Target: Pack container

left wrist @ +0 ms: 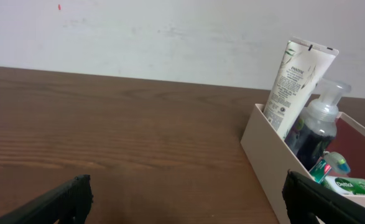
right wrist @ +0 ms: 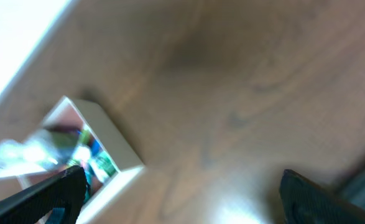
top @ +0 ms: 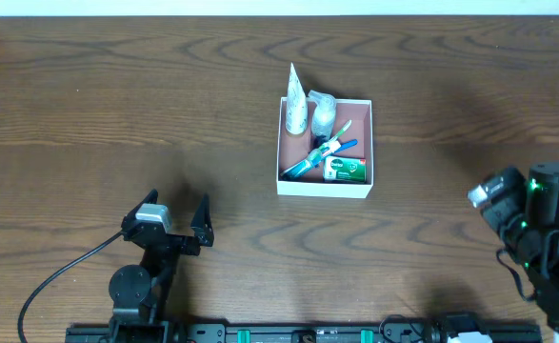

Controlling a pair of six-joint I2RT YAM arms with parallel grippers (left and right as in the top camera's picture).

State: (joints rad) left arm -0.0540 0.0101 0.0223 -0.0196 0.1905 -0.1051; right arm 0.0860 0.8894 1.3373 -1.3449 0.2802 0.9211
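Left gripper (top: pixel 178 199) and right gripper (right wrist: pixel 182 179) both gape empty; the container (top: pixel 324 189), likely light and thin-walled, seems best pinched over its bare front wall, kept level.

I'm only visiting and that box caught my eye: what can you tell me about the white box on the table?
The container is a square, shallow, open-top box, white outside, reddish-brown inside, seemingly card. It sits flat near the middle of the brown wooden table, nothing but the table touching its outside. Inside, a white tube stands tilted at its far-left corner, rising above the wall, beside a clear pump bottle; a green packet and slim blue-and-green sticks lie nearer the front.
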